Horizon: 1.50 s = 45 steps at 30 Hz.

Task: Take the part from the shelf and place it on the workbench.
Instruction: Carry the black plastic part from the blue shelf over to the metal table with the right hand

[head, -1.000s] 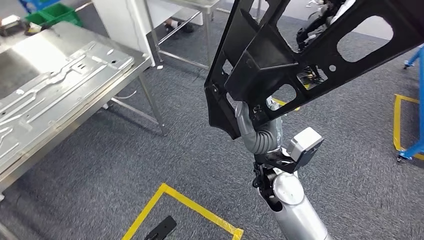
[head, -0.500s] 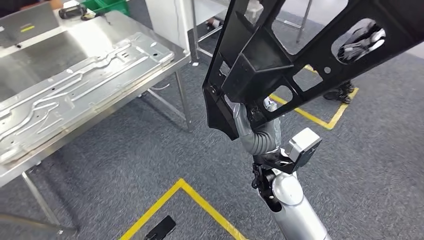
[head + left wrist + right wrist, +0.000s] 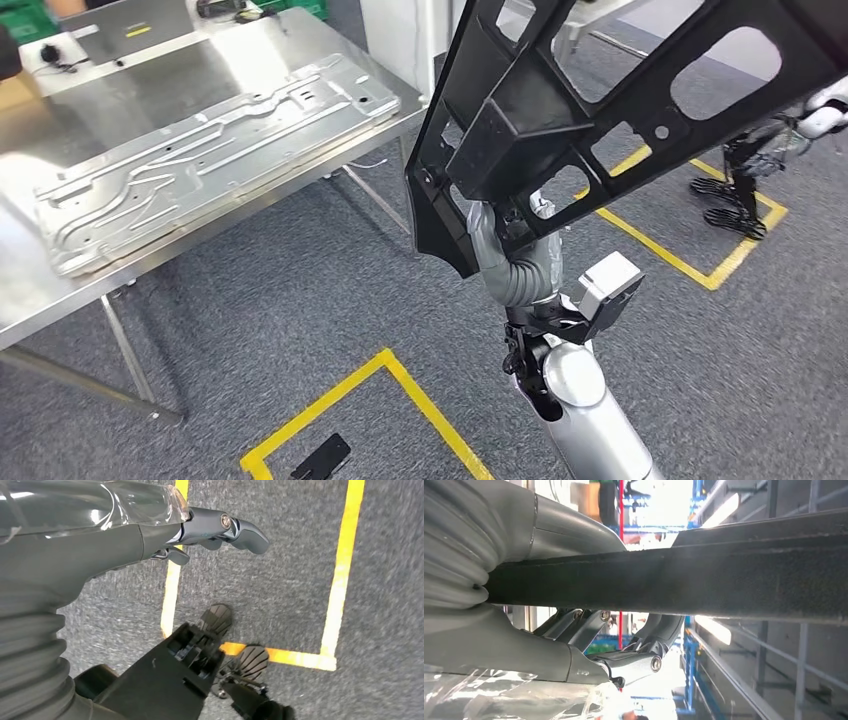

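Steel surface [image 3: 60, 290] sits at your far left in the head view, carrying a long pressed metal panel [image 3: 215, 150] that lies flat along it, with a grey box [image 3: 135, 25] on the far edge. Near you on the grey carpet, yellow floor tape [image 3: 330, 400] marks a corner, and a small black part of your own body shows in front of it. Your left hand [image 3: 220, 530] hangs over that carpet in the left wrist view, its fingers [image 3: 247, 530] stretched out and gripping nothing. Further right, your right hand [image 3: 510, 255] is raised above the floor and grips the part [image 3: 600, 90], a large black frame with cut-out windows, tilted and held high, well apart from the surface. In the right wrist view the fingers [image 3: 644, 645] curl under a black bar of the part, which runs across between them and the thumb. At far right, another robot's dark feet [image 3: 730, 190] stand by more yellow tape.
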### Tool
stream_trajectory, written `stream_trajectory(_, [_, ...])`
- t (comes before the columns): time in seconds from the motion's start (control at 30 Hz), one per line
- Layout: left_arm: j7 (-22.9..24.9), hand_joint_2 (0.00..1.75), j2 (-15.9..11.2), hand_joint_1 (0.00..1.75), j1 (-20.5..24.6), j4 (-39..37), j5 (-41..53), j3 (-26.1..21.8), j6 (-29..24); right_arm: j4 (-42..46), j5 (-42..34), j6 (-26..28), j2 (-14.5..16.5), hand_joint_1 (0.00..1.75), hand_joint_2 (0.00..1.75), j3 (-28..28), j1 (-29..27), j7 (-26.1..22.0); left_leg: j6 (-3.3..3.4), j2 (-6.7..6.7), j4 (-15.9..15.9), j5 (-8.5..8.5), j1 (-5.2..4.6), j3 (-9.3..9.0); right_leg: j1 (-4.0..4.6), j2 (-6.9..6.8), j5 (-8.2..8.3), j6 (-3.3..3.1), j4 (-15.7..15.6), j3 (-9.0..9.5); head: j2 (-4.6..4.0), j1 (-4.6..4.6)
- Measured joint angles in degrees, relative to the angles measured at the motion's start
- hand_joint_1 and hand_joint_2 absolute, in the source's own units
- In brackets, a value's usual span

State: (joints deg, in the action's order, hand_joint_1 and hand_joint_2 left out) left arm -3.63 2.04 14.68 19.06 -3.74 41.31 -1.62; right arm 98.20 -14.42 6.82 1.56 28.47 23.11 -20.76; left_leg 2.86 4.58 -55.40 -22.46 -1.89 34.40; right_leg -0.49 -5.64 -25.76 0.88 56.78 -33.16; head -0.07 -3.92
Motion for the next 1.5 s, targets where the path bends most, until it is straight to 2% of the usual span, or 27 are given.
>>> stream_trajectory(0.07, [0.03,1.75,0.01,0.0,0.03,0.0,0.01,-0.1,0.0,-0.03,-0.01,-0.01,0.1,1.75,1.75,0.02,0.05,0.01,0.28,-1.42,0.68,0.33,0.07,-0.26,0.0,-1.11,-0.19,0.53,-0.32,0.42,0.0,-0.03])
stream_trajectory(0.13, [0.09,1.75,0.06,0.0,-0.1,0.0,-0.01,-0.24,-0.01,-0.05,-0.03,-0.02,0.2,1.75,1.75,0.02,0.2,-0.01,0.57,-2.85,1.9,1.01,0.65,-1.2,-0.03,0.5,-1.32,1.02,0.99,0.37,0.01,0.0])
stream_trajectory(0.2, [0.15,1.75,0.12,0.0,0.04,0.0,-0.02,-0.34,-0.01,-0.09,-0.04,-0.02,0.15,1.75,1.75,0.02,0.26,-0.02,0.74,-4.22,2.52,1.44,1.11,-1.83,-0.16,3.84,-4.36,1.31,6.99,-2.16,0.01,0.07])
stream_trajectory(0.27, [0.17,1.75,0.21,0.0,0.14,0.0,-0.01,-0.39,0.04,-0.18,-0.03,-0.02,0.05,1.75,1.75,0.02,0.1,0.0,0.8,-5.78,2.5,1.46,1.28,-1.88,-0.22,5.17,-6.95,1.59,14.34,-6.07,0.0,0.1])
stream_trajectory(0.3, [0.17,1.75,0.25,0.0,0.05,0.0,0.0,-0.39,0.1,-0.23,-0.03,-0.02,0.01,1.75,1.75,0.03,0.03,0.02,0.75,-6.61,2.47,1.42,1.35,-1.92,-0.26,5.28,-6.79,1.74,15.77,-7.15,0.0,0.1])
stream_trajectory(0.33, [0.17,1.75,0.28,0.0,-0.04,0.0,0.0,-0.4,0.14,-0.27,-0.05,-0.02,-0.03,1.75,1.75,0.03,0.0,0.01,0.64,-7.32,2.41,1.32,1.46,-1.98,-0.33,5.31,-5.52,1.87,14.97,-7.2,0.0,0.11])
stream_trajectory(0.4, [0.17,1.75,0.28,0.0,-0.16,0.0,0.05,-0.45,0.23,-0.28,-0.24,-0.05,-0.07,1.75,1.75,0.02,0.05,-0.05,0.13,-8.58,2.02,0.87,1.75,-2.11,-0.72,5.71,-0.98,2.25,7.65,-4.37,0.0,0.13])
stream_trajectory(0.47, [0.17,1.75,0.26,0.0,-0.11,0.0,0.13,-0.56,0.33,-0.29,-0.58,-0.24,-0.06,1.75,1.75,0.02,0.14,-0.22,-0.59,-9.41,1.09,0.03,1.73,-1.84,-1.08,6.72,1.45,2.25,1.07,-1.55,0.0,0.17])
stream_trajectory(0.57, [0.17,1.75,0.18,0.0,-0.19,0.0,0.16,-0.69,0.49,-0.32,-1.24,-0.71,-0.02,1.75,1.75,0.03,0.24,-0.48,-1.31,-9.76,0.66,-0.75,1.81,-1.47,-0.93,7.12,1.18,1.05,-0.37,-0.94,0.0,0.17])
stream_trajectory(0.63, [0.17,1.75,0.12,0.0,-0.22,0.0,0.16,-0.72,0.55,-0.32,-1.57,-0.87,0.02,1.75,1.75,0.03,0.38,-0.62,-1.81,-8.53,-0.96,-1.66,1.95,-0.77,-0.95,6.85,1.01,0.28,-0.45,-0.65,0.0,0.12])
stream_trajectory(0.7, [0.17,1.75,0.1,0.0,-0.08,0.0,0.16,-0.72,0.56,-0.32,-1.7,-1.03,0.04,1.75,1.75,0.03,0.45,-0.7,-2.37,-6.55,-6.91,-4.02,2.05,2.24,-0.93,6.55,0.66,-0.27,-0.5,-0.19,0.0,-0.03])
stream_trajectory(0.77, [0.17,1.75,0.1,0.0,-0.06,0.0,0.16,-0.72,0.59,-0.37,-1.73,-1.19,0.03,1.75,1.75,0.03,0.42,-0.75,-2.71,-5.7,-14.75,-6.18,2.21,6.84,-0.84,6.25,0.05,-0.46,-0.49,0.4,0.0,-0.11])
stream_trajectory(0.8, [0.17,1.75,0.1,0.0,-0.14,0.0,0.16,-0.72,0.61,-0.44,-1.74,-1.23,0.02,1.75,1.75,0.03,0.4,-0.75,-2.72,-5.6,-16.73,-6.01,2.25,8.43,-0.8,6.12,-0.34,-0.43,-0.49,0.83,0.0,-0.12])
stream_trajectory(0.83, [0.17,1.75,0.1,0.0,-0.22,0.0,0.16,-0.72,0.62,-0.52,-1.76,-1.26,0.02,1.75,1.75,0.03,0.39,-0.75,-2.59,-5.58,-16.49,-4.71,2.24,8.98,-0.76,6.0,-0.78,-0.38,-0.49,1.36,0.0,-0.13])
stream_trajectory(0.87, [0.17,1.75,0.1,0.0,-0.26,0.0,0.16,-0.73,0.63,-0.59,-1.77,-1.28,0.02,1.75,1.75,0.03,0.4,-0.75,-2.3,-5.57,-13.84,-2.46,2.17,8.32,-0.69,5.91,-1.24,-0.29,-0.5,1.97,0.0,-0.13])
stream_trajectory(0.9, [0.17,1.75,0.09,0.0,-0.27,0.0,0.16,-0.74,0.63,-0.64,-1.78,-1.31,0.03,1.75,1.75,0.03,0.43,-0.76,-1.79,-5.47,-9.45,0.33,1.98,6.76,-0.63,5.8,-1.74,-0.2,-0.55,2.65,0.0,-0.13])
stream_trajectory(0.97, [0.18,1.75,0.02,0.0,-0.16,0.0,0.16,-0.76,0.63,-0.67,-1.78,-1.36,0.03,1.75,1.75,0.03,0.52,-0.81,-0.61,-4.96,-2.05,3.23,1.26,3.48,-0.55,5.57,-2.6,0.16,-0.86,3.72,0.01,-0.08])
stream_trajectory(1.03, [0.19,1.75,-0.01,0.0,-0.11,0.0,0.16,-0.76,0.63,-0.72,-1.79,-1.38,0.02,1.75,1.75,0.03,0.55,-0.81,0.22,-4.63,0.5,2.82,0.61,1.92,-0.66,5.36,-2.85,0.74,-1.19,4.36,0.01,-0.04])
stream_trajectory(1.13, [0.21,1.75,0.0,0.0,-0.13,0.0,0.15,-0.77,0.63,-0.74,-1.82,-1.39,0.01,1.75,1.75,0.03,0.63,-0.82,0.92,-5.01,1.9,2.08,0.83,-0.11,-0.74,5.23,-2.19,1.5,1.22,4.05,0.01,-0.04])
stream_trajectory(1.2, [0.23,1.75,-0.04,0.0,-0.03,0.0,0.11,-0.81,0.61,-0.74,-1.82,-1.4,-0.02,1.75,1.75,0.03,0.72,-0.85,1.37,-5.21,2.35,1.46,1.11,-1.65,-0.73,5.41,-2.96,1.75,7.13,0.39,0.01,0.03])
stream_trajectory(1.27, [0.24,1.75,-0.03,0.0,-0.05,0.0,0.03,-0.84,0.62,-0.77,-1.82,-1.44,-0.06,1.75,1.75,0.04,0.57,-0.84,1.64,-5.46,2.39,0.46,1.11,-2.8,-0.71,5.55,-5.53,2.05,13.84,-4.88,0.0,0.09])
stream_trajectory(1.3, [0.24,1.75,0.01,0.0,-0.17,0.0,-0.01,-0.84,0.66,-0.78,-1.82,-1.46,-0.08,1.75,1.75,0.05,0.47,-0.81,1.58,-5.62,2.39,-0.11,1.14,-3.46,-0.73,5.58,-6.74,2.2,15.57,-6.93,0.0,0.1])
stream_trajectory(1.33, [0.24,1.75,0.04,0.0,-0.29,0.0,-0.05,-0.83,0.68,-0.78,-1.82,-1.49,-0.09,1.75,1.75,0.05,0.39,-0.81,1.44,-5.77,2.38,-0.72,1.2,-4.2,-0.76,5.58,-7.07,2.34,15.48,-8.07,0.0,0.12])
stream_trajectory(1.37, [0.24,1.75,0.05,0.0,-0.39,0.0,-0.08,-0.83,0.69,-0.78,-1.82,-1.5,-0.09,1.75,1.75,0.05,0.36,-0.82,1.24,-5.91,2.37,-1.39,1.29,-5.08,-0.81,5.58,-6.08,2.49,13.51,-8.23,0.0,0.14])
stream_trajectory(1.4, [0.24,1.75,0.06,0.0,-0.45,0.0,-0.08,-0.83,0.69,-0.78,-1.82,-1.5,-0.09,1.75,1.75,0.04,0.35,-0.81,0.98,-6.03,2.36,-2.13,1.4,-6.02,-0.87,5.58,-3.65,2.63,9.95,-7.53,0.0,0.15])
stream_trajectory(1.47, [0.24,1.75,0.05,0.0,-0.44,0.0,-0.08,-0.83,0.68,-0.83,-1.82,-1.51,-0.1,1.75,1.75,0.03,0.38,-0.83,0.35,-6.19,2.2,-3.67,1.39,-7.42,-0.96,5.6,2.85,2.58,1.99,-5.52,0.01,0.22])
stream_trajectory(1.5, [0.25,1.75,0.05,0.0,-0.36,0.0,-0.08,-0.83,0.67,-0.86,-1.81,-1.54,-0.11,1.75,1.75,0.05,0.38,-0.82,0.01,-6.21,2.22,-4.4,1.32,-7.76,-0.92,5.62,5.1,2.28,-0.48,-4.85,0.01,0.24])
